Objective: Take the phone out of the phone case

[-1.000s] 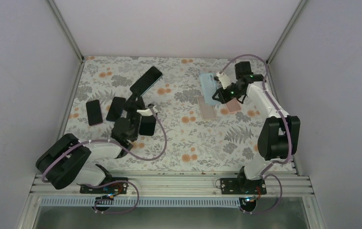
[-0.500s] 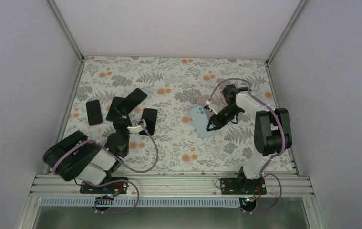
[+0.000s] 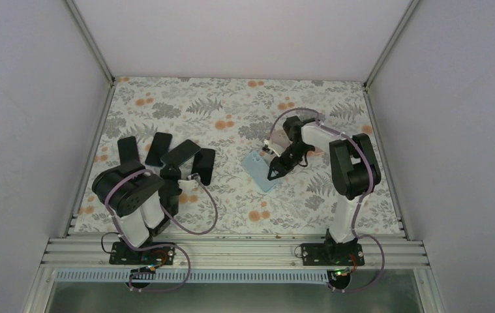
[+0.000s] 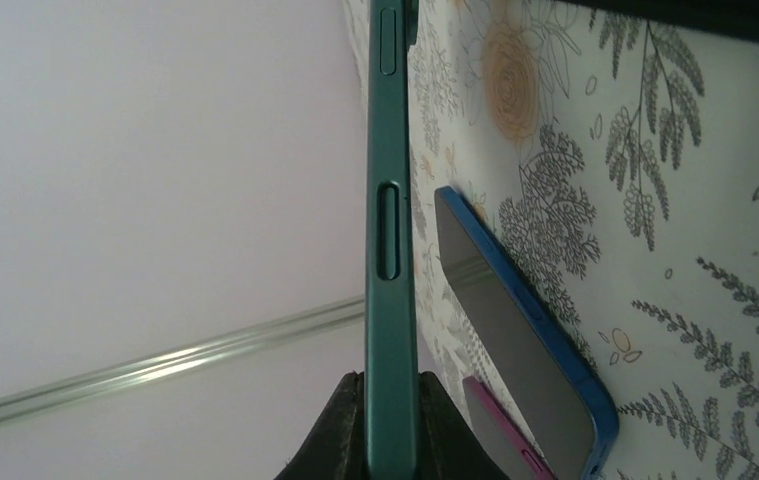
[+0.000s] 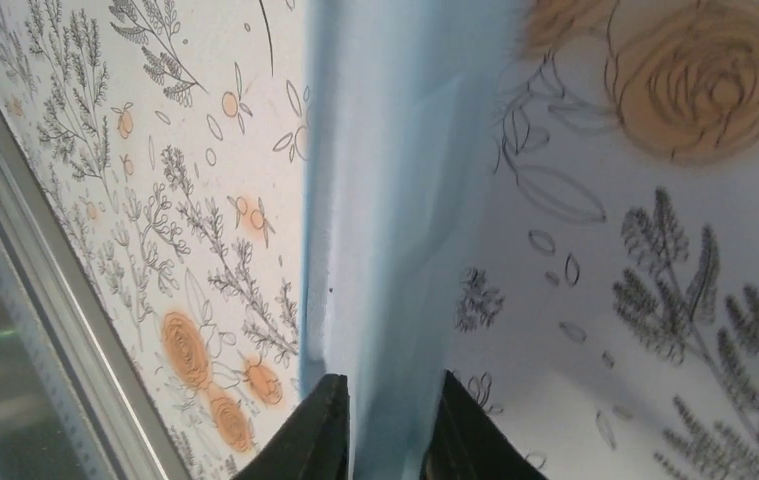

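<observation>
The phone, dark-faced with a teal edge, hangs tilted above the left of the flowered mat. My left gripper is shut on its lower end. In the left wrist view the phone's edge runs straight up from between the fingers of that gripper. The light blue phone case lies near the middle of the mat. My right gripper is at its right end. In the right wrist view the phone case fills the narrow gap between the fingers of the gripper.
Three dark phones lie on the mat around the left gripper. A blue-edged phone and a magenta one show beside the held phone. White walls close in the mat on three sides.
The left arm drew back toward its base with the phone. The right gripper carried the blue case from the back right down to the middle of the mat.
</observation>
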`<state>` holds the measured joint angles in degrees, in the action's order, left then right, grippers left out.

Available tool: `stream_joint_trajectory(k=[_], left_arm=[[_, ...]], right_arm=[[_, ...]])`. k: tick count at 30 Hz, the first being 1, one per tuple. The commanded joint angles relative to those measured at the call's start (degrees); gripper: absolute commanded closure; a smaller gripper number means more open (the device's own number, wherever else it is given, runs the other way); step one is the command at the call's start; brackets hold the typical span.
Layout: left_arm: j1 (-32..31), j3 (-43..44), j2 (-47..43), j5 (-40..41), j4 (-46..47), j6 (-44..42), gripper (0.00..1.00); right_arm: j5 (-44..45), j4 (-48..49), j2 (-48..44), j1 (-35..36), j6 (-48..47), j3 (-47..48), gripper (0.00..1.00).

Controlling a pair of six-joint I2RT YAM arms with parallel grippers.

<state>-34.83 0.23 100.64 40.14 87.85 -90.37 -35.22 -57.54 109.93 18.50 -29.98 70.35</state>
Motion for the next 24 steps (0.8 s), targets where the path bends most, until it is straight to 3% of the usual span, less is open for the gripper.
stream_joint_trajectory(k=[1,3,7,9,13,14,15,18,24], left_arm=[[1.6,-0.1,1.4,0.5,17.1,1.2,0.89],[2.1,0.2,2.4,0.2,17.1,1.2,0.88],[3.0,1.5,3.6,0.5,17.1,1.3,0.83],[3.0,2.0,3.9,0.5,17.1,1.2,0.71],[3.0,3.0,4.3,-0.1,17.0,0.8,0.35],[3.0,3.4,4.6,-0.5,17.0,0.4,0.27],[3.0,3.6,5.0,-0.7,17.0,-0.1,0.2],[3.6,5.0,6.9,-1.1,17.0,-1.8,0.02],[3.7,9.8,9.3,-1.2,16.8,-3.3,0.0]], right_arm=[[0.5,2.4,1.7,0.7,2.7,2.9,0.78],[1.1,3.2,2.2,0.7,3.7,3.4,0.77],[1.8,3.7,2.2,0.7,4.2,3.8,0.62],[2.3,4.1,1.4,0.7,4.5,3.5,0.51],[2.9,4.1,-0.5,1.0,3.9,3.5,0.28],[3.0,4.0,-0.9,1.2,3.7,3.6,0.1],[3.4,3.7,-1.4,1.5,3.4,3.9,0.02],[4.1,3.3,-3.0,2.8,3.0,5.0,0.0],[6.3,5.5,-4.5,6.4,4.4,6.1,0.0]])
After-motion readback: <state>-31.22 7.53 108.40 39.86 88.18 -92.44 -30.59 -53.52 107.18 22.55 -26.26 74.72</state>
